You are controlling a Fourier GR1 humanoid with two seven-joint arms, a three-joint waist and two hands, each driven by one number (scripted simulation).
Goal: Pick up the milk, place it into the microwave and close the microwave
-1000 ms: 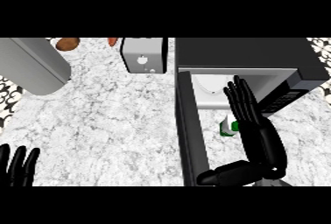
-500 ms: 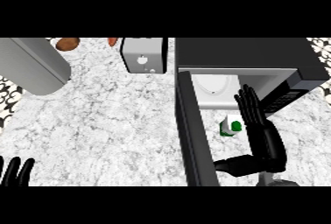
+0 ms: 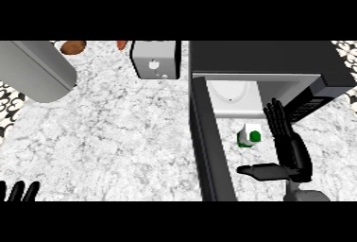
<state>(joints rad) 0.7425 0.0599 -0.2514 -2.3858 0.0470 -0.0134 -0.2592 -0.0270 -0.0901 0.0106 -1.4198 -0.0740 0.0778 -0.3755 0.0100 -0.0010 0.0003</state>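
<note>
The milk (image 3: 249, 135) is a small white carton with a green label, upright just in front of the open cavity of the black microwave (image 3: 265, 56). The microwave's door (image 3: 209, 151) stands open, reaching toward me as a dark strip left of the carton. My right hand (image 3: 291, 149) is open just right of the carton, fingers straight toward the cavity and thumb out to the left below the carton, not touching it. Only the fingertips of my left hand (image 3: 21, 190) show, at the lower left edge.
Inside the cavity lies a white turntable (image 3: 230, 90). A silver toaster (image 3: 157, 59) stands left of the microwave. A large grey rounded object (image 3: 35, 71) fills the upper left, with a brown item (image 3: 73, 47) and an orange item (image 3: 122, 45) behind.
My right hand has drawn back toward the lower edge and a little right, away from the cavity. The left hand has sunk to the lower edge. The milk stays put.
</note>
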